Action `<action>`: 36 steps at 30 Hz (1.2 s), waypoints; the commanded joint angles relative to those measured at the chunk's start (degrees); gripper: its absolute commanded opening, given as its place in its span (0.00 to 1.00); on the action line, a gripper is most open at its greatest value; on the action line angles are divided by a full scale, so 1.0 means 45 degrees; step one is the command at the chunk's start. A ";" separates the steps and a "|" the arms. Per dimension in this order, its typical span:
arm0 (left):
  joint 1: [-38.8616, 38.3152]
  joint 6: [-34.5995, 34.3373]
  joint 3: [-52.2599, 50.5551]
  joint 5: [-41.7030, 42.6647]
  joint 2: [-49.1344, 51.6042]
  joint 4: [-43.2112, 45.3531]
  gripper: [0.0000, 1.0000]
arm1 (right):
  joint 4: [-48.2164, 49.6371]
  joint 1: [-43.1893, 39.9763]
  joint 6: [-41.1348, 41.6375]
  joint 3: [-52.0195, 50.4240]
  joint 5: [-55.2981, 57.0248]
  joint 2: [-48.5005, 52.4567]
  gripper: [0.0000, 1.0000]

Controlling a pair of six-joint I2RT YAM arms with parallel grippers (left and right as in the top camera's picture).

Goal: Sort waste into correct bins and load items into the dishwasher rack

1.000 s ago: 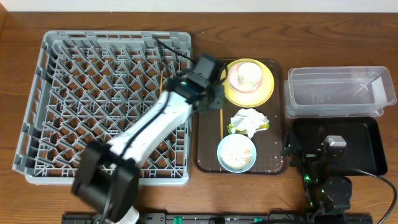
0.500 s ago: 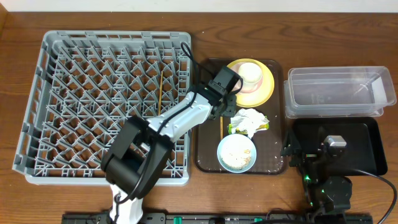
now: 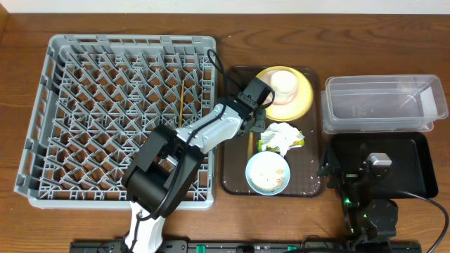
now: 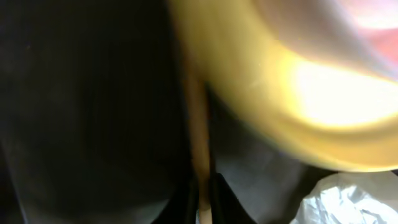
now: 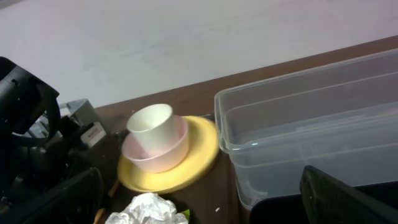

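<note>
Thin pale chopstick (image 4: 198, 124) points straight ahead from the left hand (image 4: 202, 202), fingers narrow around it; grip cannot be told.

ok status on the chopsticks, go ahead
Left gripper low over the loose chopstick by the yellow plate, grip unclear. Right gripper open above the black tray. Other chopstick lies in the rack. Napkin close beside the loose one.

The rack (image 3: 42, 112) fills the frame's left; the serving tray (image 3: 233, 169) sits centre; the tub (image 3: 383, 105) is upper right, with the shallow tray (image 3: 415, 161) below it.
</note>
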 commanded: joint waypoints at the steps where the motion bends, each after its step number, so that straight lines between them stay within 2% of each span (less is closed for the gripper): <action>1: 0.0146 0.0019 -0.0053 -0.0835 -0.0005 -0.0209 0.07 | -0.0049 0.0097 -0.0141 -0.0015 0.0005 -0.0039 0.99; 6: 0.0267 0.0068 -0.0053 -0.2195 -0.1258 -0.0636 0.06 | -0.0049 0.0097 -0.0141 -0.0015 0.0005 -0.0039 0.99; 11: 0.0267 0.0665 -0.0053 -0.2482 -0.2841 -0.1209 0.06 | -0.0049 0.0097 -0.0141 -0.0015 0.0005 -0.0039 0.99; 15: 0.0267 0.0695 -0.0053 -0.3716 -0.3954 -0.1817 0.06 | -0.0049 0.0097 -0.0141 -0.0015 0.0005 -0.0039 0.99; 23: 0.0384 0.1044 -0.0053 -0.5688 -0.4226 -0.3381 0.06 | -0.0049 0.0097 -0.0141 -0.0015 0.0005 -0.0039 0.99; 28: 0.0457 0.1069 -0.0053 -0.5236 -0.4221 -0.3536 0.10 | -0.0049 0.0097 -0.0141 -0.0015 0.0005 -0.0039 0.99; 33: 0.0452 0.1054 -0.0053 -0.3317 -0.4216 -0.3385 0.14 | -0.0049 0.0097 -0.0141 -0.0015 0.0005 -0.0039 0.99; 34: 0.0442 0.1010 -0.0058 -0.2841 -0.4211 -0.3313 0.17 | -0.0049 0.0097 -0.0141 -0.0015 0.0005 -0.0039 0.99; 36: 0.0393 0.1015 -0.0058 -0.2113 -0.4172 -0.3123 0.31 | -0.0049 0.0097 -0.0141 -0.0015 0.0005 -0.0039 0.99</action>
